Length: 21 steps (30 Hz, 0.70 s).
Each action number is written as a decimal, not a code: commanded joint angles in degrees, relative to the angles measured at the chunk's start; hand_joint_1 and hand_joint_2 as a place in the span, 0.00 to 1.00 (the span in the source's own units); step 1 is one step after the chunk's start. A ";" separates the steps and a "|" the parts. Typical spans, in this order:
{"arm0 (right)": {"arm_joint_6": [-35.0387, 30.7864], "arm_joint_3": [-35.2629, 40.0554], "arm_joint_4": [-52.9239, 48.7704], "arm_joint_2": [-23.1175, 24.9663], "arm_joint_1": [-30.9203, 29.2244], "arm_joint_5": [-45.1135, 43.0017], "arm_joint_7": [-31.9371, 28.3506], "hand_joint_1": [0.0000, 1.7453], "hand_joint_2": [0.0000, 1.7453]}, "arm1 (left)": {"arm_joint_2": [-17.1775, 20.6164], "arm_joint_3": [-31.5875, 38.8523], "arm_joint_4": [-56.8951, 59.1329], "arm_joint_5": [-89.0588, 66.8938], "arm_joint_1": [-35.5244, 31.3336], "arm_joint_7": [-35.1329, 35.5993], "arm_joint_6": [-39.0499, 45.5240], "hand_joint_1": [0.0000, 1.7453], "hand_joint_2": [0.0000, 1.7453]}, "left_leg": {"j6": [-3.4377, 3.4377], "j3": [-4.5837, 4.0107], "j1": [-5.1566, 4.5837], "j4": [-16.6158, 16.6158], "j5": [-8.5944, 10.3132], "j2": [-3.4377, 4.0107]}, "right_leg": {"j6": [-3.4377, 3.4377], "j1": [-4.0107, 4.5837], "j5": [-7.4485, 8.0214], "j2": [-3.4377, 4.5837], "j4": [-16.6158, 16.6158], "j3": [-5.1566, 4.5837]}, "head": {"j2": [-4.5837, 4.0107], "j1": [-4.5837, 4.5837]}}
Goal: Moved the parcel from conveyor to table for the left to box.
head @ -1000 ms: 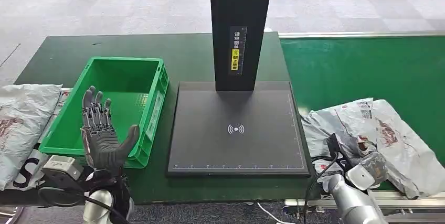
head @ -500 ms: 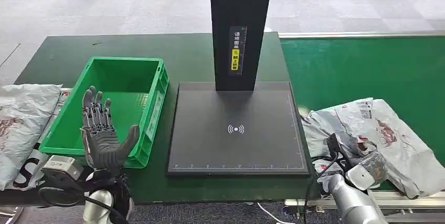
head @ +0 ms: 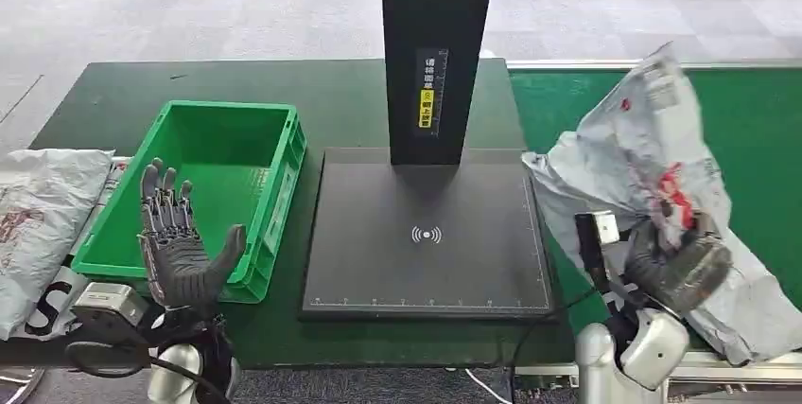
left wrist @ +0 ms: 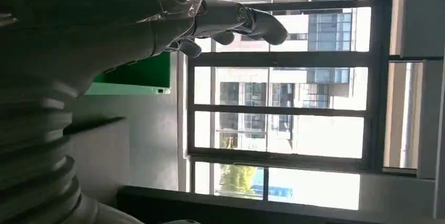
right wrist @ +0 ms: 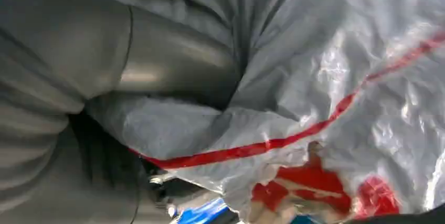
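Parcel (head: 653, 139), a crumpled grey plastic mailer with red print, rises above the green conveyor (head: 747, 130), clutched from below by the robot's right hand (head: 676, 267), fingers wrapped into its lower folds. Just left of that hand lies the black scanner pad (head: 426, 234). The left hand (head: 180, 243) stands upright, fingers spread and holding nothing, before the green box (head: 274, 205).

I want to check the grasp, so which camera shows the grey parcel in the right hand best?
The head view: it shows the whole parcel gripped by the right hand beside the black scanner base. The right wrist view shows close-up crumpled wrapping; the left wrist view faces windows.
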 commanded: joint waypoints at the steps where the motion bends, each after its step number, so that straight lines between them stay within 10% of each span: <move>1: 0.63 0.00 -12.60 2.05 0.46 0.13 1.31 1.00 1.00 | 1.25 1.82 1.81 -0.04 -1.51 0.24 -0.04 0.00 1.00 | 0.00 0.27 -0.10 -0.10 -0.14 0.48 | 0.00 -0.12 0.05 0.43 -0.06 0.10 | 0.00 -0.02; 14: 0.63 2.68 -11.51 2.45 0.63 -0.17 0.95 1.00 1.00 | 1.16 2.15 1.42 -0.03 -1.24 0.24 -0.27 0.00 1.00 | 0.04 0.41 -0.10 -0.09 -0.19 0.50 | 0.04 -0.14 0.07 0.47 -0.13 0.22 | 0.00 -0.02; 21: 7.77 17.75 19.66 2.92 -6.75 -14.07 -8.79 1.00 1.00 | 0.99 1.87 2.99 -0.65 -1.93 0.24 -1.76 0.00 1.00 | 0.02 0.68 -0.02 -0.28 -0.18 1.05 | 0.00 -0.05 0.27 1.01 -0.34 0.36 | 0.00 -0.02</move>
